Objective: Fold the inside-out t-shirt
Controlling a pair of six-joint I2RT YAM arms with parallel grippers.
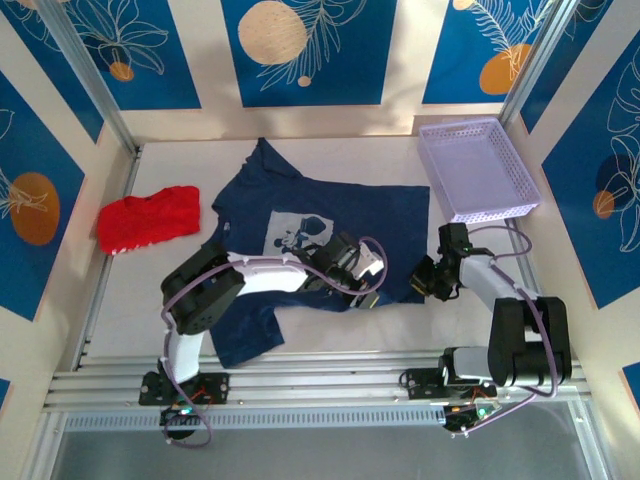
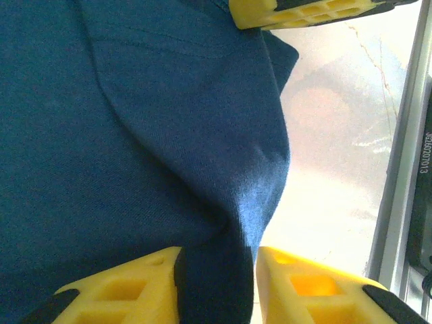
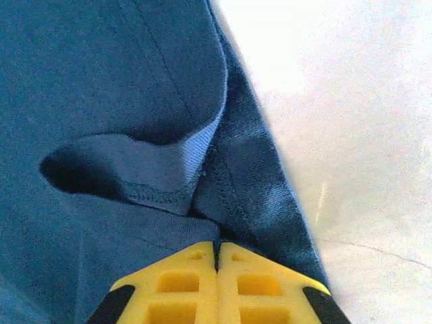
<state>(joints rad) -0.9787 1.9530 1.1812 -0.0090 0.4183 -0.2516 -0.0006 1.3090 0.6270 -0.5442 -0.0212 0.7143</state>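
Inside-out t-shirt [image 1: 392,215]: dark navy, lying spread on the middle of the table [image 1: 125,300], collar end toward the far left, one lower corner trailing toward the near edge.
Print [image 1: 298,231]: a pale graphic on the shirt's middle, partly covered by the left arm.
Left arm: reaches from its base at the near left across the shirt to the shirt's near-right part.
Left gripper [image 1: 366,272]: set narrow, not yet closed on a bunched ridge of the navy cloth – in the left wrist view [image 2: 216,287] the fold fills the gap between the two yellow fingers [image 2: 125,290] and rises away from them.
Right arm: bends from its base at the near right toward the shirt's right edge.
Right gripper [image 1: 424,280]: at the shirt's right edge, just beside the left gripper.
Right gripper, close view [image 3: 216,280]: yellow fingers [image 3: 179,283] pressed together on the stitched hem, the creases in the cloth running to the tips; a loose fold gapes open just to the left.
Table beside the hem: bare pale surface right of the cloth in both wrist views.
Red garment [image 1: 148,218]: crumpled at the left of the table, apart from the shirt.
Basket [image 1: 485,213]: lavender, perforated, at the far right – near the shirt's far-right corner.
Rails [image 1: 320,385]: aluminium, along the near edge by the arm bases.
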